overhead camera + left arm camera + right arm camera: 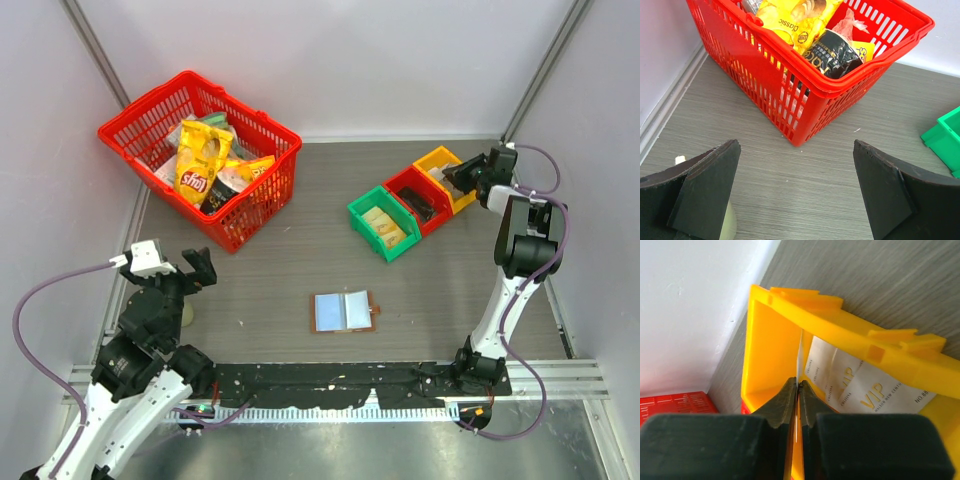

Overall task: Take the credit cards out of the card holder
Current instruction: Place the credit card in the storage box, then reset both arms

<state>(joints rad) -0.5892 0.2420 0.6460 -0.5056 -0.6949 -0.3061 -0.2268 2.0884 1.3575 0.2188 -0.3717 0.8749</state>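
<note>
Pincer on the right arm (798,385) has its two jaws drawn almost together, nipping a credit card (799,357) that stands on edge in the slit between them. Only its thin pale edge shows, rising just above the tips. It hangs over the open mouth of the yellow bin (767,355), and I'd judge the card is held upright like that so it can drop cleanly in beside the wall.

Flat on the bin's floor, centre-right in the wrist view, lie pale cards printed VIP (865,392), so this looks to be where they are gathered. From overhead, that bin sits at the upper right of the frame, ending a row with a red bin (430,222) and a green bin (392,250).

The card holder (343,311) lies spread open on the surface (320,240), just below the middle of the frame, pale faces up and well apart from the bins. Whether any card is left in it I cannot tell.

The left pincer (795,195), at the lower left overhead, gapes wide and grips nothing. It points toward the red basket (790,100) of snack bags (790,20).
</note>
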